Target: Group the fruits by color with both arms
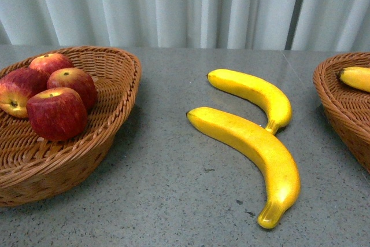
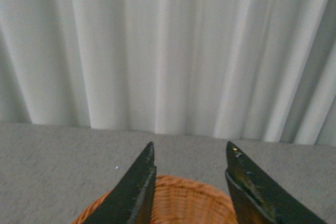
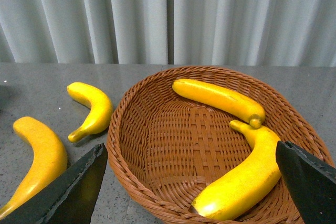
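4 red apples (image 1: 56,113) with yellow patches lie huddled together, touching one another, in the left basket (image 1: 118,93). This brown wicker bowl sits at the left side of the grey desk (image 1: 167,183).

2 yellow bananas lie bare on the desk between the baskets. The long banana (image 1: 254,146) is nearer the front camera, its stem end toward the front edge. The short banana (image 1: 254,92) lies just behind it, curved the same way. Its stem tip is right by the long one's back; whether they touch I cannot tell. The right wrist view shows both again, the long banana (image 3: 39,156) and the short banana (image 3: 94,108), just beside the right basket (image 3: 131,129).

That basket holds 2 more bananas. The far banana (image 3: 218,98) lies along the wall toward the curtain, and the near banana (image 3: 247,177) lies against the nearer wall, their ends meeting. In the front view only the right basket's edge (image 1: 341,108) and 1 banana end show at the frame's side.

The left claw (image 2: 190,145) has its 2 black fingers spread apart with nothing between them, and a wicker rim (image 2: 184,198) shows beneath. The right claw (image 3: 190,148) is spread wide above the right basket, also with nothing in it.

A pale pleated curtain (image 1: 173,4) hangs behind the desk.
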`<control>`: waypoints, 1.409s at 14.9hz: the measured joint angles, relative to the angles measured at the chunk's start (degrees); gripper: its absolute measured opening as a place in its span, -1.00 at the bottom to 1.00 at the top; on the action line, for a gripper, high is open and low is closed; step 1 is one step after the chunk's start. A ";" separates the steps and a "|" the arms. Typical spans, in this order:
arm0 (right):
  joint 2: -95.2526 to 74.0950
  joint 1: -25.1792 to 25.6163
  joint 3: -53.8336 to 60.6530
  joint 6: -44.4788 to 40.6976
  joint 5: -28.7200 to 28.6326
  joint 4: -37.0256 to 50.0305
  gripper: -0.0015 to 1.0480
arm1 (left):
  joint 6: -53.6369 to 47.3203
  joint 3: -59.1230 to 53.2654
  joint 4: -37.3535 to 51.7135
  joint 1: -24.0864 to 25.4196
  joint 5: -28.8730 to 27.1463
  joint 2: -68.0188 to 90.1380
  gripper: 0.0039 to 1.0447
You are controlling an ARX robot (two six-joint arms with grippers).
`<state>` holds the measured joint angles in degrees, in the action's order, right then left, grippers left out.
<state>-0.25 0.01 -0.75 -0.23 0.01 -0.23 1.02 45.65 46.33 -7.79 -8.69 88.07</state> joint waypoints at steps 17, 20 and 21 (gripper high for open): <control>0.00 0.00 -0.02 0.00 0.00 0.00 0.87 | -0.15 -27.76 6.21 3.91 4.35 -17.35 -0.98; 0.00 0.00 0.00 0.00 0.00 0.00 0.87 | -0.15 -30.97 5.73 4.28 4.98 -20.20 -0.98; 0.00 0.00 -0.02 0.00 0.00 0.00 0.87 | -0.22 -32.46 5.42 5.97 7.89 -22.25 -0.98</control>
<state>-0.25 0.01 -0.78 -0.23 0.01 -0.23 0.80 13.19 51.75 -1.83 -0.80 65.82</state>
